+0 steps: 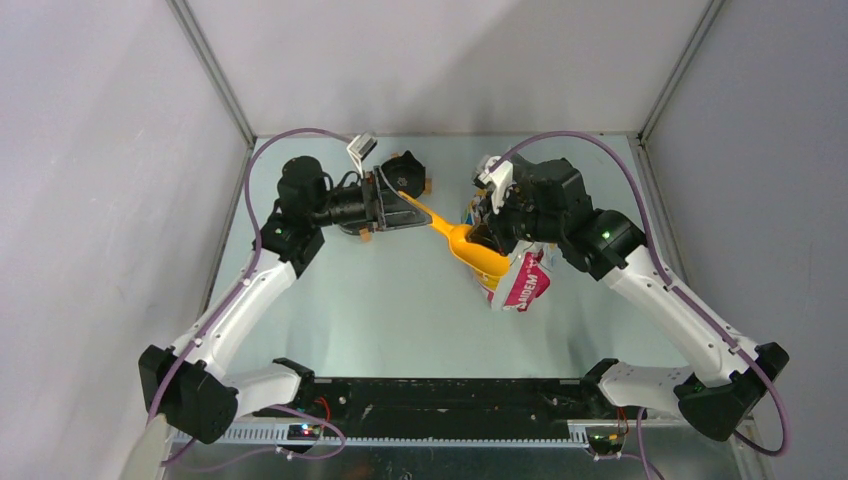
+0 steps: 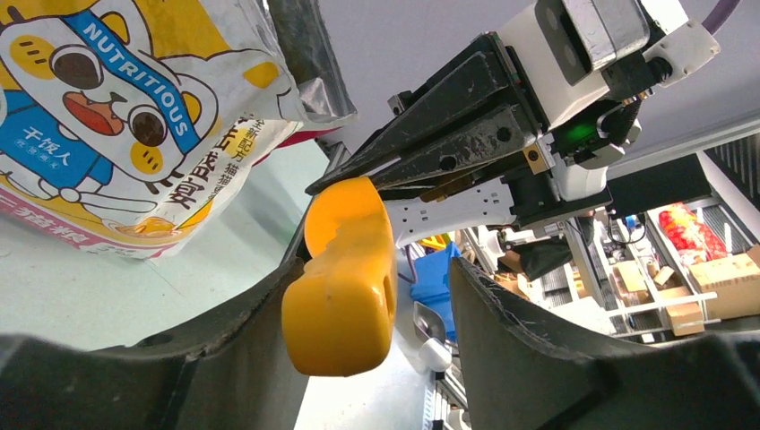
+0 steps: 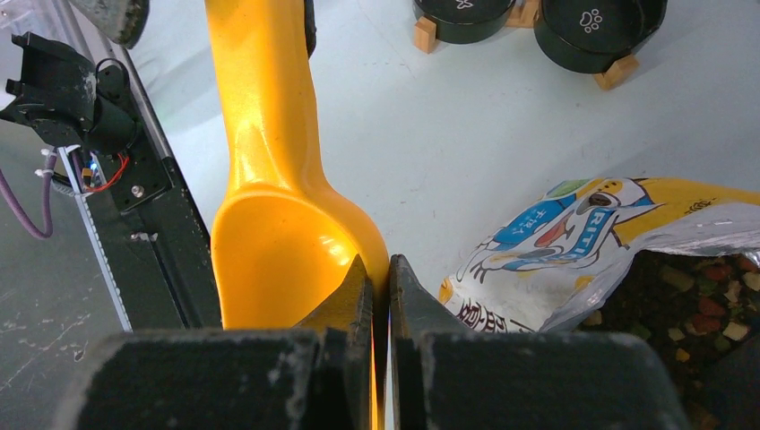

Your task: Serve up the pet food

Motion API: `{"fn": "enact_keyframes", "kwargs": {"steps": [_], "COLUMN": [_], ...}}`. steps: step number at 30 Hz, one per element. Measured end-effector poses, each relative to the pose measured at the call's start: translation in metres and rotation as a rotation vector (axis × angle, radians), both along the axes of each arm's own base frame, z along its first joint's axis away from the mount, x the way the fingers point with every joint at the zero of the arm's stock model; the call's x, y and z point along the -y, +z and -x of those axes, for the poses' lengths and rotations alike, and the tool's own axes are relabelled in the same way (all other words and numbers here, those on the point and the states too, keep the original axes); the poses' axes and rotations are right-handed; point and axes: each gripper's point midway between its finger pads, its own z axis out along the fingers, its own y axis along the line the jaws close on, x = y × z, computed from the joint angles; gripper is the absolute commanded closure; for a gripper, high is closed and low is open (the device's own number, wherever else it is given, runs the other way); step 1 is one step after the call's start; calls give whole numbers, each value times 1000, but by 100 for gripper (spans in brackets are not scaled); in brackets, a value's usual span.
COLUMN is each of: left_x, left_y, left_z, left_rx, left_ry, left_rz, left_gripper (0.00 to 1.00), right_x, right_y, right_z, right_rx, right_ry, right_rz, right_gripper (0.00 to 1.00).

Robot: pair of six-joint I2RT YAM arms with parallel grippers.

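Note:
An orange scoop (image 1: 470, 250) hangs over the table between both arms. My right gripper (image 3: 388, 264) is shut on the rim of the scoop's empty bowl (image 3: 269, 224). The scoop's handle end (image 2: 345, 269) sits between the fingers of my left gripper (image 2: 376, 287), which is open; the handle rests against the left finger with a gap to the right one. Just right of the scoop lies the cartoon-cat bag (image 1: 525, 280), its mouth open. Inside the mouth the pet food (image 3: 708, 296) shows as brown and reddish bits.
Two black bowls (image 3: 596, 31) on wooden feet stand at the back of the table, under and beside the left gripper (image 1: 408, 208). A black rail (image 1: 450, 395) runs along the near edge. Grey walls close the back and sides.

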Motion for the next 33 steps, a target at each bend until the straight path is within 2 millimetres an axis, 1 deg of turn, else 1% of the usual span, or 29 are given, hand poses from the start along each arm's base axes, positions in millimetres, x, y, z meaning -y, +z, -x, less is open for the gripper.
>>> {"fn": "enact_keyframes", "kwargs": {"steps": [4, 8, 13, 20, 23, 26, 30, 32, 33], "left_x": [0, 1, 2, 6, 8, 8, 8, 8, 8], "left_y": [-2, -4, -6, -4, -4, -4, -5, -5, -5], "left_z": [-3, -5, -7, -1, 2, 3, 2, 2, 2], "left_rx": [-10, -27, -54, -52, -52, -52, -46, -44, -46], "left_ry": [17, 23, 25, -2, -17, -22, -18, -16, -17], "left_rz": [-5, -8, -7, -1, -1, -1, -3, -4, -4], "left_gripper": [34, 37, 42, 49, 51, 57, 69, 76, 83], "right_x": [-1, -2, -4, -7, -8, -7, -8, -8, -8], "right_y": [1, 1, 0, -7, -6, -6, -5, -4, -3], "right_z": [0, 2, 3, 0, 0, -1, -2, -2, -2], "right_rx": [3, 8, 16, 7, 11, 15, 20, 24, 28], "right_ry": [1, 11, 24, 19, 19, 16, 16, 17, 18], "right_rz": [-2, 0, 6, 24, 23, 23, 18, 16, 17], "right_gripper": [100, 100, 100, 100, 100, 100, 100, 100, 100]}}
